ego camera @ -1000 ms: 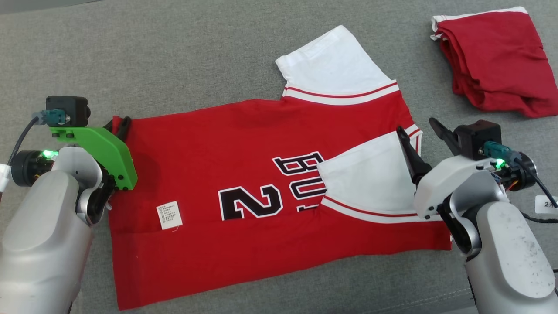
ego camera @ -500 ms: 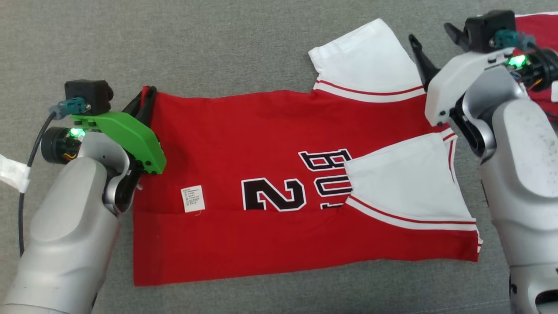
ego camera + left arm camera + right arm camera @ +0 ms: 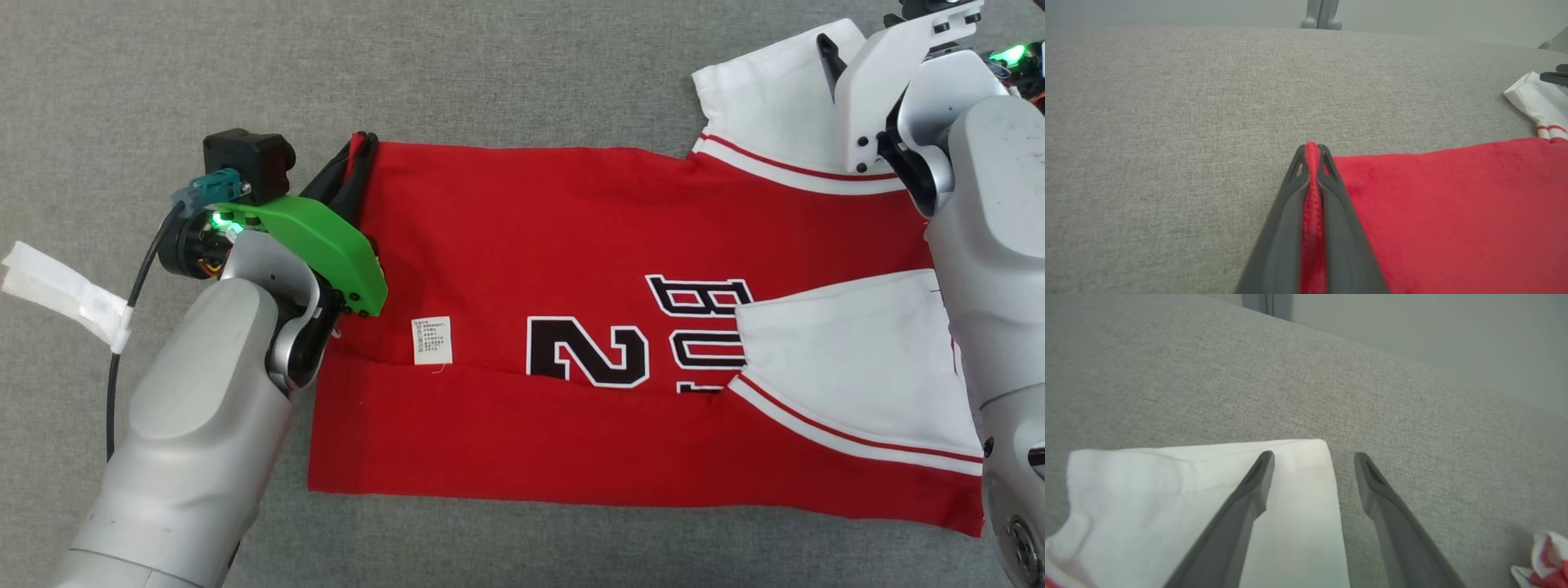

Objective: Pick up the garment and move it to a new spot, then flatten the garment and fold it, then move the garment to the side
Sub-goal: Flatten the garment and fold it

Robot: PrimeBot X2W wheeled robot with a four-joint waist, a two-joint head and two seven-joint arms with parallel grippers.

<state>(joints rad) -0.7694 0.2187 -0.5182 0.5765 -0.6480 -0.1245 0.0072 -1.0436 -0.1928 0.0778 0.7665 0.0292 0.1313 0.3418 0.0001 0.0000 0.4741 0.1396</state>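
One spread red garment point(image 3: 571, 229), one white label point(image 3: 431, 339)

Robotics lab bench, by the look of it: a wide worktop point(image 3: 522, 65) covered edge to edge in plain grey woven fabric, a bare pale wall point(image 3: 1433, 16) right behind its far edge, a grey metal post point(image 3: 1321, 18) standing there, and a taped black cable point(image 3: 108, 408) trailing off the left arm point(image 3: 196, 425) beside the red jersey point(image 3: 571, 220).

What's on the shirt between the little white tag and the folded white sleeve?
In the head view, a black number 2 and the letters BU, printed on the red shirt, sit between tag and sleeve.
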